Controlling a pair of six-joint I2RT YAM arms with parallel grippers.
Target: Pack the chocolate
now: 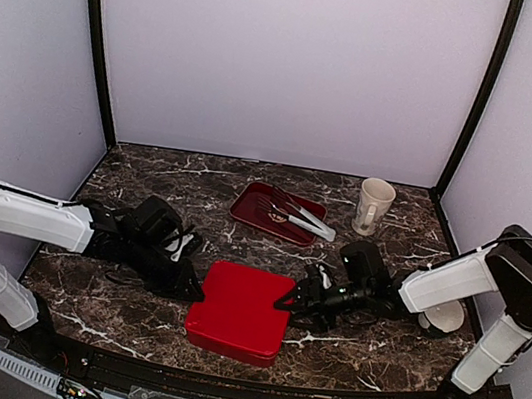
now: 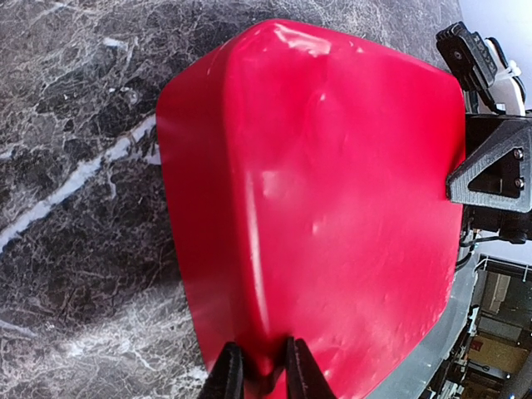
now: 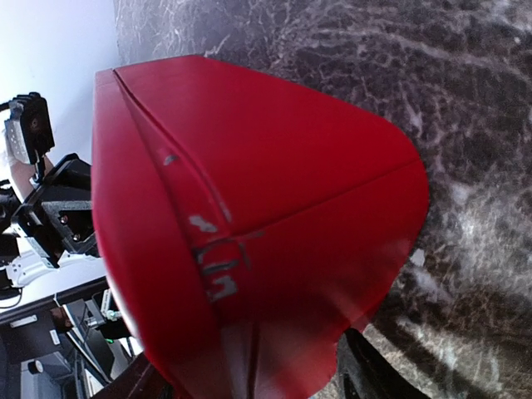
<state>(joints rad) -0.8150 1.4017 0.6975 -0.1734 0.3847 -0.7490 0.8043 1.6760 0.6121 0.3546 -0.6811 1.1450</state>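
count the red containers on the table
2: a bright red closed box at the front centre, and a darker red tray behind it, holding tongs, left of the mug. None looks hidden.

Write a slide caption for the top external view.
Left tool and right tool flank a closed red box; a tray with tongs and a mug sit behind.

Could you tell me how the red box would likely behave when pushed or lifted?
The red box looks glossy, so may slip in a grip. Its lid shows dents, suggesting thin, sheet metal, probably light. Low and flat, it should slide rather than tip.
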